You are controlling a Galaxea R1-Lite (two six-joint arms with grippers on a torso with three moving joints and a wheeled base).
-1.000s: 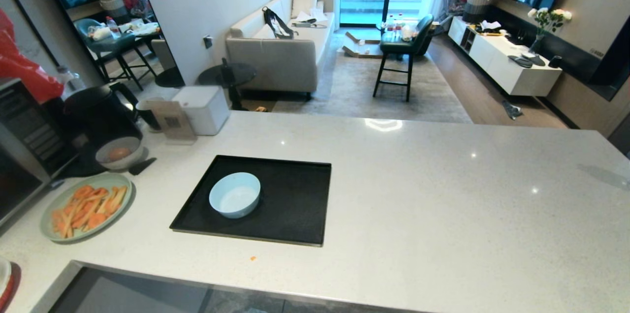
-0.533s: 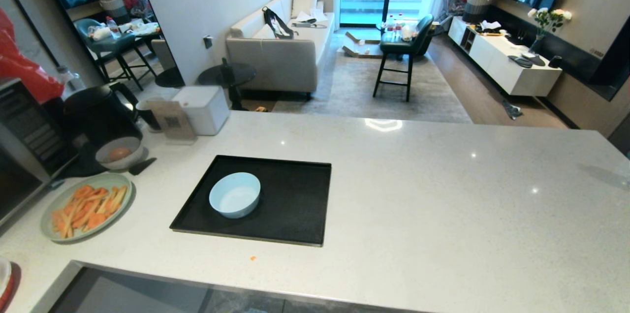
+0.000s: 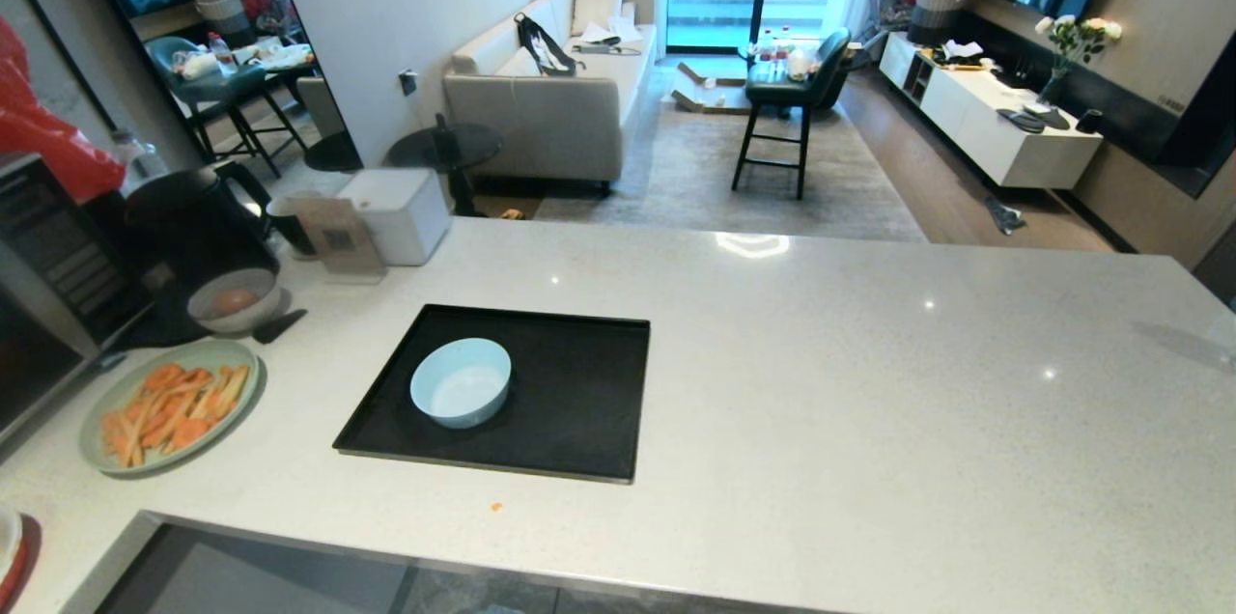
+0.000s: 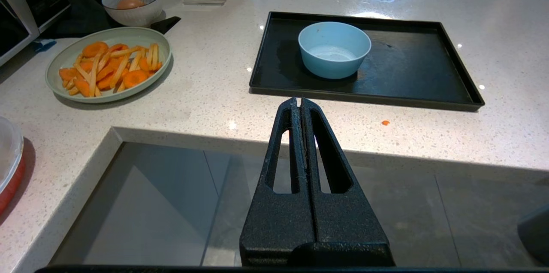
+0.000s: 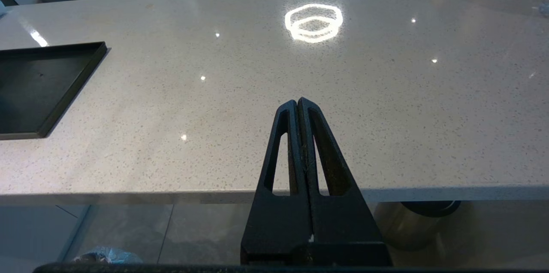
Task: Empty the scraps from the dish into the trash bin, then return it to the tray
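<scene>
The dish (image 3: 461, 382) sits on the left part of the tray (image 3: 579, 402) on the tabletop (image 3: 869, 382). It looks empty, so the job seems done. The left claw (image 4: 299, 103) and right claw (image 5: 297, 103) are pinched together, holding nothing, near the tabletop's edge.

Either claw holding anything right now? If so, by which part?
Nothing is held. Left claw and right claw are both shut on nothing, short of the counter edge. The dish sits untouched on the tray.
</scene>
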